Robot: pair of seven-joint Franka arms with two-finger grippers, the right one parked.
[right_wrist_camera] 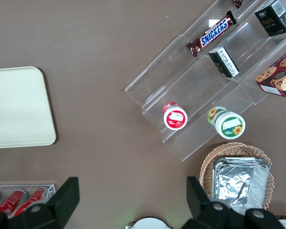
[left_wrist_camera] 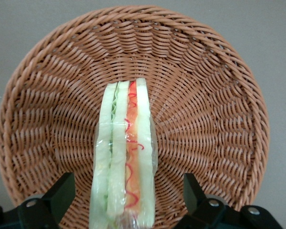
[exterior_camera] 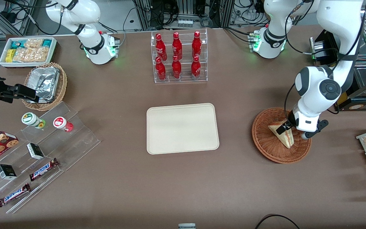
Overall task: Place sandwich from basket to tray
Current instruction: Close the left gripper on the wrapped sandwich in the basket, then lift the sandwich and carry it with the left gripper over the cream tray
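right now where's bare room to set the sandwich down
The tray is entirely bare. It is crowded in the basket, where the open hand straddles the sandwich.

Reddish-brown weave on the basket (left_wrist_camera: 209, 95); the sandwich (left_wrist_camera: 126, 157) showed pale bread striped red and green (wrapped clear), black-fingered gripper (left_wrist_camera: 126, 200) over it, cream tray (exterior_camera: 182, 128).

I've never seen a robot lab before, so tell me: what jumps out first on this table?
Probably the white robot arm bent low over a round wicker basket, its gripper open on either side of a wrapped sandwich lying in it. In the middle of the table sits a bare cream tray, and farther from the front camera a clear rack of bright red bottles catches the eye.
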